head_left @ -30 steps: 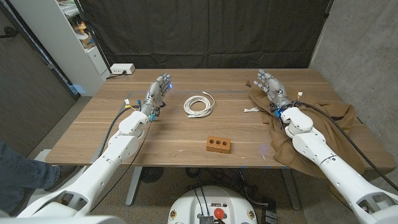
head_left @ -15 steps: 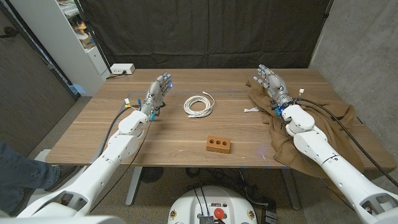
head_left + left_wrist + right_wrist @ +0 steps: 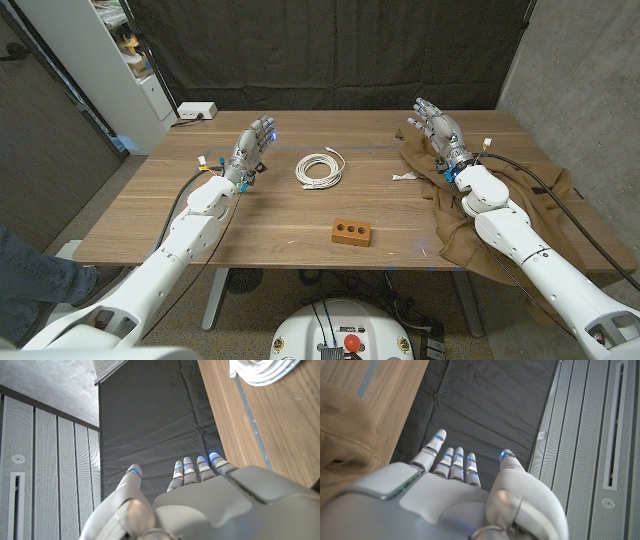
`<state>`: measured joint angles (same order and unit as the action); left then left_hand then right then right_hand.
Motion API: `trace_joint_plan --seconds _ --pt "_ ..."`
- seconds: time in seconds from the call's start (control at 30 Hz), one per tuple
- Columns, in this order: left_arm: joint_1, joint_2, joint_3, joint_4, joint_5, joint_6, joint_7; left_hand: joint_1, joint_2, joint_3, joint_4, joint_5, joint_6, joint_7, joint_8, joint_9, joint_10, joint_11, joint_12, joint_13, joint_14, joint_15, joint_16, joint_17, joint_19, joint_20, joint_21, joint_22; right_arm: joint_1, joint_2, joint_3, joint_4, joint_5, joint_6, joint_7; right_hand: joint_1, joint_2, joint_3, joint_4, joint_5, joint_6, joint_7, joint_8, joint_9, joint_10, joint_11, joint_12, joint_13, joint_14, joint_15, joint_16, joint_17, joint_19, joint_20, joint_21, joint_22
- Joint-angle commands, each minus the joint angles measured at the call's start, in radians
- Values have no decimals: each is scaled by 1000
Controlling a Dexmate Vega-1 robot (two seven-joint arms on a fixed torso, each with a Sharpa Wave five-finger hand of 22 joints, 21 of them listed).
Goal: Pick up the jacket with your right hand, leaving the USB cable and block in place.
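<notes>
A brown jacket [image 3: 520, 195] lies crumpled on the table's right side, hanging over the front edge. Over its far left part my right hand [image 3: 436, 131] is raised with fingers apart and nothing in it; the jacket's fabric [image 3: 342, 435] also shows in the right wrist view beside that hand [image 3: 445, 490]. A coiled white USB cable [image 3: 320, 169] lies at the table's middle back, and its coil [image 3: 262, 370] shows in the left wrist view. A brown block [image 3: 351, 232] with holes sits nearer the front. My left hand [image 3: 254, 149] stands left of the cable, fingers apart, empty.
A white power strip [image 3: 196, 111] sits at the table's [image 3: 150, 215] far left corner. A small white tag [image 3: 405, 178] lies by the jacket's left edge. White shelving [image 3: 125, 60] stands behind the table on the left, and a black curtain hangs at the back.
My right hand has moved a little farther back and up over the jacket's far part. The left hand, cable and block have stayed put.
</notes>
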<state>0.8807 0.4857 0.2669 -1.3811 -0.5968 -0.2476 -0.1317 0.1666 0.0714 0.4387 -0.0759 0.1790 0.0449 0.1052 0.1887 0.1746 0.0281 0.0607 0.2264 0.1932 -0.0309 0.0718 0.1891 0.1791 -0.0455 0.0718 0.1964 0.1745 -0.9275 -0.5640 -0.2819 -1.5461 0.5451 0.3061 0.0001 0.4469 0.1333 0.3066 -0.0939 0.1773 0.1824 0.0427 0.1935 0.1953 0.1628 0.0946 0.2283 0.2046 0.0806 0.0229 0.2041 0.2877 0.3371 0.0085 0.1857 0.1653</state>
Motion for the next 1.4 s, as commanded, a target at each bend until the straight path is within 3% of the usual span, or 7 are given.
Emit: trace_joint_plan --seconds 0.03,0.43,0.53,1.17,1.4 --pt "4 14 -9 -13 2 2 -4 8 5 2 -2 2 4 5 2 3 4 2 -4 1 5 9 1 2 0 8 1 5 -3 -10 7 -23 2 11 -5 6 -1 1 -3 1 8 3 8 1 11 -1 -5 2 8 0 7 0 8 -1 8 5" --pt "-8 14 -1 0 1 4 -23 8 5 2 -2 2 7 3 2 3 8 4 -4 2 7 9 2 2 1 9 1 5 -14 -29 10 -55 -24 27 -20 6 0 -1 -3 1 10 5 8 1 16 2 -4 2 11 0 8 -2 10 0 8 5" --pt "-8 18 0 -3 8 5 -20 9 6 3 -3 2 26 -12 8 3 13 0 -3 2 8 7 1 2 0 9 1 5 -16 -32 12 -57 -21 35 -15 6 1 -1 -3 0 12 4 9 1 17 0 -5 2 11 -1 9 -3 11 1 9 5" --pt "-3 24 -2 -15 11 5 -20 11 9 5 -6 2 25 -6 5 4 11 1 -6 2 5 5 -1 2 -2 8 0 5 -29 -87 30 -107 -44 35 -16 8 4 -2 -5 0 15 3 9 0 21 -1 -6 1 12 -1 9 -7 12 2 8 5" --pt "2 25 -3 -21 11 3 -20 12 10 5 -6 2 25 -6 4 4 10 -2 -6 2 4 6 -1 2 -4 12 0 5 -39 -105 33 -121 -59 43 -18 20 22 9 -9 3 17 0 8 -1 26 -1 -6 1 16 -5 11 -10 13 2 8 5"
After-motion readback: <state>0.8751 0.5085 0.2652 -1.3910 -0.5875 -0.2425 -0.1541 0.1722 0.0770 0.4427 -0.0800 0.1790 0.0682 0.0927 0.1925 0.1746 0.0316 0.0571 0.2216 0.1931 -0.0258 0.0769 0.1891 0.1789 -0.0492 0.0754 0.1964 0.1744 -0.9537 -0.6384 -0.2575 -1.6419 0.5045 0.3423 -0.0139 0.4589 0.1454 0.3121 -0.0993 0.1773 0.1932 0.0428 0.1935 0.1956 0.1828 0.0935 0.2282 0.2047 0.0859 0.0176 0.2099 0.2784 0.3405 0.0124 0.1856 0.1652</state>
